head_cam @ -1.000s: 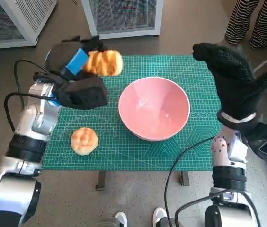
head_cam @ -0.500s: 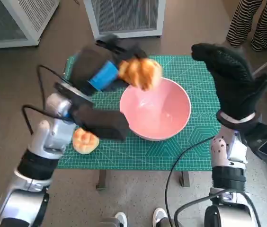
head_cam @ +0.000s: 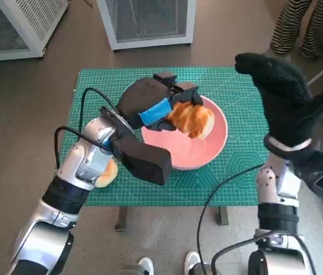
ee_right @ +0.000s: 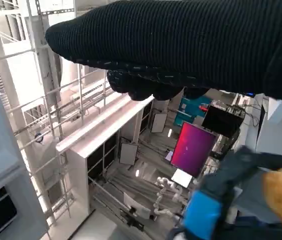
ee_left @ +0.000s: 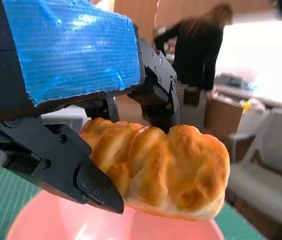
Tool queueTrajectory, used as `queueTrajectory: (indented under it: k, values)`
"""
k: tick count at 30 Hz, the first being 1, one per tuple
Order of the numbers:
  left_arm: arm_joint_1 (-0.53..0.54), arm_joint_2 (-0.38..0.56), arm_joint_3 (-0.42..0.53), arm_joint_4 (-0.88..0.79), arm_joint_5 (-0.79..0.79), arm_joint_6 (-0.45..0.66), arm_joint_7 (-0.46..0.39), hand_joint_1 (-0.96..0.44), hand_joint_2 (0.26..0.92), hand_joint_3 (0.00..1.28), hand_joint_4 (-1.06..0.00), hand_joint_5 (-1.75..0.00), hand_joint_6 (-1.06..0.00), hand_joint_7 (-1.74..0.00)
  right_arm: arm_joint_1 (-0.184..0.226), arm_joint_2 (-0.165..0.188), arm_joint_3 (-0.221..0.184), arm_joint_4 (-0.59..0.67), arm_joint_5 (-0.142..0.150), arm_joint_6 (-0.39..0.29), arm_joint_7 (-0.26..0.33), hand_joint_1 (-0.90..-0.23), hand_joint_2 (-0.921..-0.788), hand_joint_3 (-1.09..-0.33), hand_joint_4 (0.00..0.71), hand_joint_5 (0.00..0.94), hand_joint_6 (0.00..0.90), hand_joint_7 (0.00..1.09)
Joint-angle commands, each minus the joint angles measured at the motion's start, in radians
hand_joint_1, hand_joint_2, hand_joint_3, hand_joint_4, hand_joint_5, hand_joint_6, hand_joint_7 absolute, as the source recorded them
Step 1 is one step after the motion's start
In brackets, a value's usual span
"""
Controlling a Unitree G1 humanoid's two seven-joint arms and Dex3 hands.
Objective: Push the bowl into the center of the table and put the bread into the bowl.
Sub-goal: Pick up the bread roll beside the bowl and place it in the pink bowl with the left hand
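Left fingers (ee_left: 88,185): you see them closed on the bread (head_cam: 192,119), black tips pressed into its crust on both sides.
Left hand (head_cam: 156,102): you have it over the bowl (head_cam: 219,140), blue-taped back up, the forearm crossing the mat's near-left part.
Bread: you find the held loaf above the bowl's inside, over its far half; you cannot tell whether it touches the bowl.
Bowl: you see the pink bowl standing upright near the middle of the green mat (head_cam: 104,86), partly covered by the left hand and wrist.
Second bun (head_cam: 109,173): you see only a bit of it on the mat, near the left forearm, at the near-left of the bowl.
Right hand (head_cam: 282,100): you see the glove raised at the table's right side, apart from the bowl, holding nothing; you cannot tell how far its fingers are spread.
Person (head_cam: 302,26): you see striped legs beyond the far-right corner.
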Motion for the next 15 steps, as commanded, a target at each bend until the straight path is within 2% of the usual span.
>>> queueTrajectory:
  k: [1, 4, 6, 7, 8, 9, 11, 14, 15]
  values:
    - [-0.023, -0.011, -0.001, 0.047, -0.008, -0.02, -0.008, 0.0, 0.92, 0.05, -0.72, -1.16, -0.64, -1.13, 0.03, -0.011, 0.001, 0.001, -0.019, 0.01, -0.009, -0.588, -0.921, -0.638, 0.237, 0.0, 0.071, 0.51]
    - [-0.017, -0.017, -0.001, 0.057, -0.008, -0.016, -0.015, 0.0, 0.92, 0.06, -0.7, -1.2, -0.63, -1.12, 0.032, -0.014, 0.0, 0.0, -0.021, 0.009, -0.014, -0.585, -0.921, -0.634, 0.238, 0.001, 0.076, 0.51]
    - [-0.013, -0.019, -0.003, 0.057, -0.005, -0.007, -0.022, 0.0, 0.92, 0.11, -0.65, -1.22, -0.57, -1.2, 0.035, -0.015, 0.001, -0.003, -0.023, 0.01, -0.018, -0.584, -0.921, -0.633, 0.239, 0.001, 0.079, 0.51]
    - [-0.012, -0.02, -0.004, 0.055, -0.003, -0.002, -0.026, 0.0, 0.921, 0.18, -0.55, -1.29, -0.52, -1.29, 0.036, -0.015, 0.002, -0.004, -0.023, 0.01, -0.02, -0.584, -0.921, -0.632, 0.239, 0.001, 0.081, 0.51]
    - [-0.01, -0.02, -0.005, 0.052, -0.002, 0.007, -0.035, 0.0, 0.921, 0.2, -0.51, -1.31, -0.5, -1.33, 0.037, -0.015, 0.003, -0.006, -0.024, 0.01, -0.021, -0.584, -0.921, -0.632, 0.24, 0.001, 0.082, 0.51]
    - [-0.008, -0.019, -0.005, 0.049, -0.001, 0.014, -0.042, -0.02, 0.894, 0.22, -0.4, -1.18, -0.42, -1.25, 0.038, -0.015, 0.003, -0.007, -0.024, 0.011, -0.023, -0.583, -0.921, -0.632, 0.24, 0.002, 0.084, 0.5]
    - [-0.003, -0.013, -0.011, 0.031, 0.01, 0.042, -0.068, -0.1, 0.851, 0.15, -0.26, -0.56, -0.3, -0.79, 0.04, -0.015, 0.004, -0.008, -0.028, 0.009, -0.028, -0.583, -0.921, -0.631, 0.241, 0.002, 0.086, 0.5]
    - [0.006, 0.001, -0.015, -0.018, 0.028, 0.088, -0.109, -0.2, 0.834, 0.08, -0.14, -0.19, -0.2, -0.47, 0.042, -0.013, 0.005, -0.011, -0.033, 0.008, -0.034, -0.584, -0.921, -0.631, 0.241, 0.002, 0.089, 0.5]
    - [0.009, 0.004, -0.015, -0.033, 0.031, 0.101, -0.119, -0.22, 0.832, 0.07, -0.12, -0.15, -0.18, -0.43, 0.042, -0.012, 0.006, -0.012, -0.034, 0.008, -0.036, -0.584, -0.921, -0.631, 0.241, 0.002, 0.089, 0.5]
